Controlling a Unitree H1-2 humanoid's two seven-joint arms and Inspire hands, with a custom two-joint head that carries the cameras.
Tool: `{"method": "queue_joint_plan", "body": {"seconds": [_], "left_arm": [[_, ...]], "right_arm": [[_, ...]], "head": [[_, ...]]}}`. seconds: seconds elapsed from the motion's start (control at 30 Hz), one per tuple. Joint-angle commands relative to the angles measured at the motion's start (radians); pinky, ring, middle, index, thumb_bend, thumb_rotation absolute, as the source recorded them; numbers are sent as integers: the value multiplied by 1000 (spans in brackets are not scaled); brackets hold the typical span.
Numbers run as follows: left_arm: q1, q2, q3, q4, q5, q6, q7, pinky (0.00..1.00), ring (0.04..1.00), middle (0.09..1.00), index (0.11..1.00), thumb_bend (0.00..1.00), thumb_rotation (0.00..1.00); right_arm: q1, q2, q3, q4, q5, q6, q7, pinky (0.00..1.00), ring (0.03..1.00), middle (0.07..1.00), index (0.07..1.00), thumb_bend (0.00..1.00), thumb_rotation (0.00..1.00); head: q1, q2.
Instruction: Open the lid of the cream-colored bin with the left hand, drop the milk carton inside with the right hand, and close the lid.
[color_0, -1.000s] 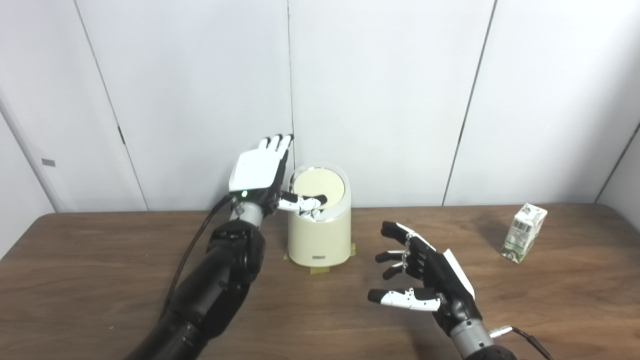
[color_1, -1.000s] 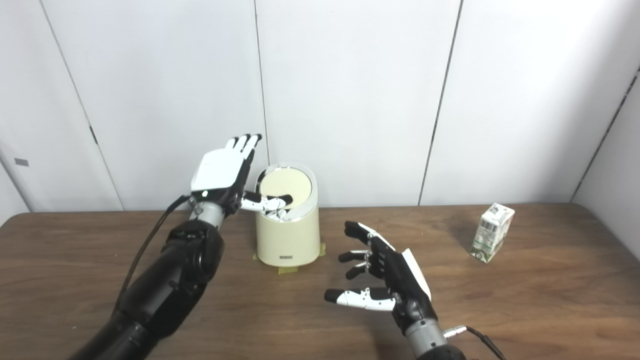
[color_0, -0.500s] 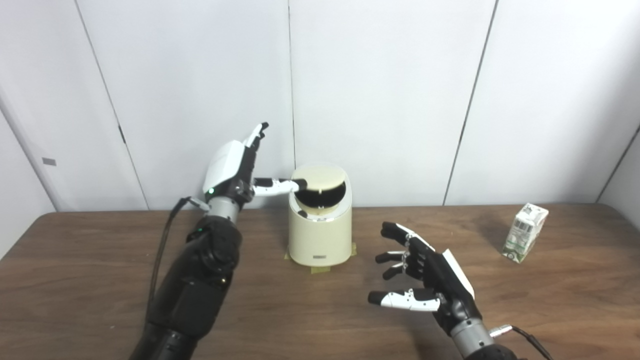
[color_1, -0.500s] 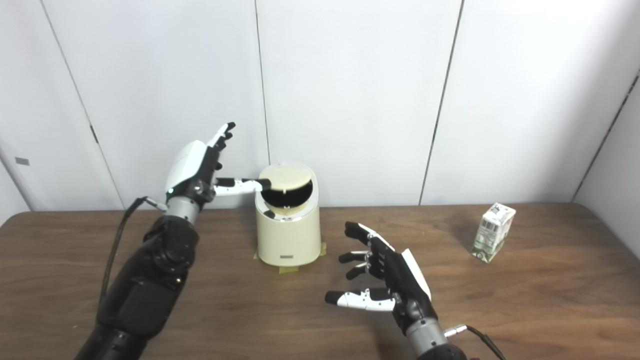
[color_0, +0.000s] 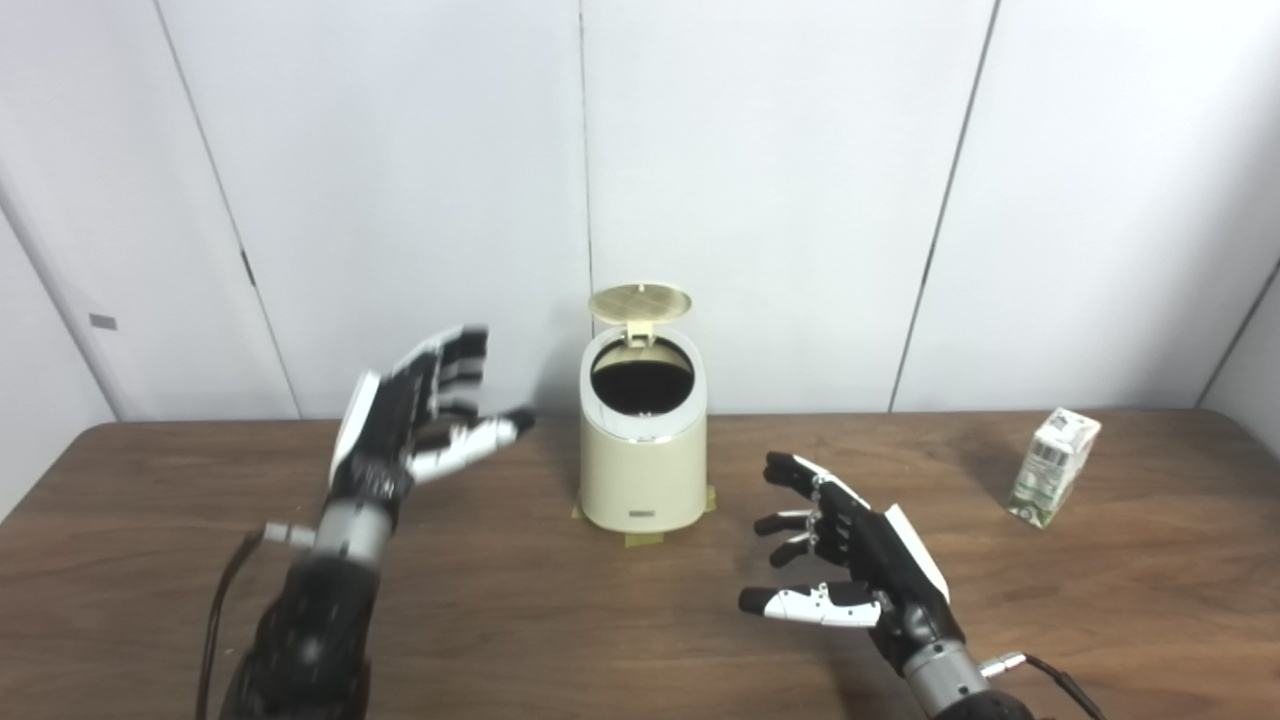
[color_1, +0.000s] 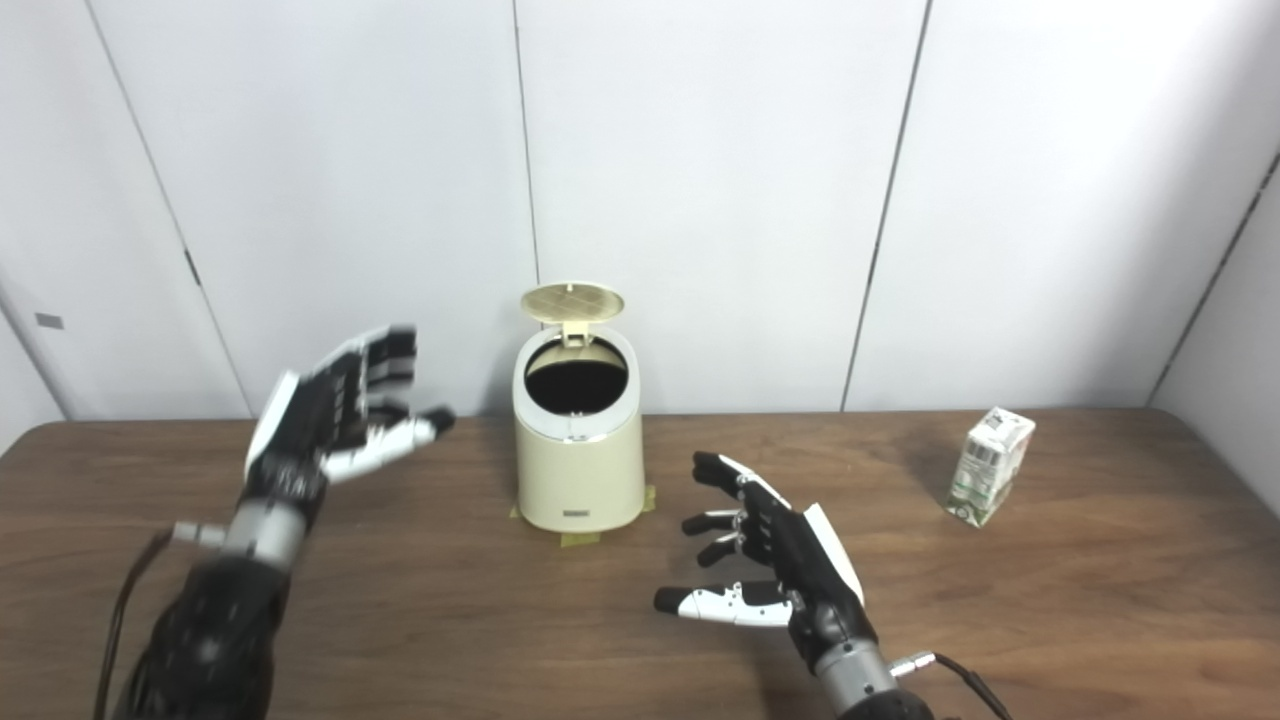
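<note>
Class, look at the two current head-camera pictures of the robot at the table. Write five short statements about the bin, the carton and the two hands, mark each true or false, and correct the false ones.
1. The lid of the cream-colored bin stands open. True.
2. The left hand is pressing on the lid. False: it is off to the bin's left, open, touching nothing.
3. The right hand holds the milk carton. False: it is open and holds nothing; the carton stands on the table near the right edge.
4. The milk carton is already inside the bin. False: it is on the table, well to the bin's right.
5. The bin stands near the wall, between the two hands. True.
</note>
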Motion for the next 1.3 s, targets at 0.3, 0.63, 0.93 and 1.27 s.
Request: {"method": "queue_joint_plan", "body": {"seconds": [0.3, 0.63, 0.93, 1.27], "left_arm": [[154, -7, 12, -29, -49, -245, 11, 667, 753, 772, 797, 798, 287], [225, -49, 18, 54, -112, -382, 10, 616, 745, 796, 804, 677, 196], [211, -26, 38, 106, -115, -395, 16, 663, 778, 816, 823, 644, 153], [194, 4, 43, 150, -108, -430, 12, 708, 782, 814, 817, 594, 115]], "right_arm": [[-48, -28, -97, 65, 139, -231, -5, 612, 735, 836, 838, 855, 159], [-72, -97, -101, 157, 142, -338, 46, 722, 820, 923, 982, 974, 289], [-169, -152, -177, 241, -120, -445, -163, 553, 672, 758, 764, 759, 57], [-235, -314, -207, 142, -184, -197, -128, 586, 706, 812, 793, 786, 0]], "head": [[-15, -31], [-101, -57], [-218, -83], [-264, -90]]}}
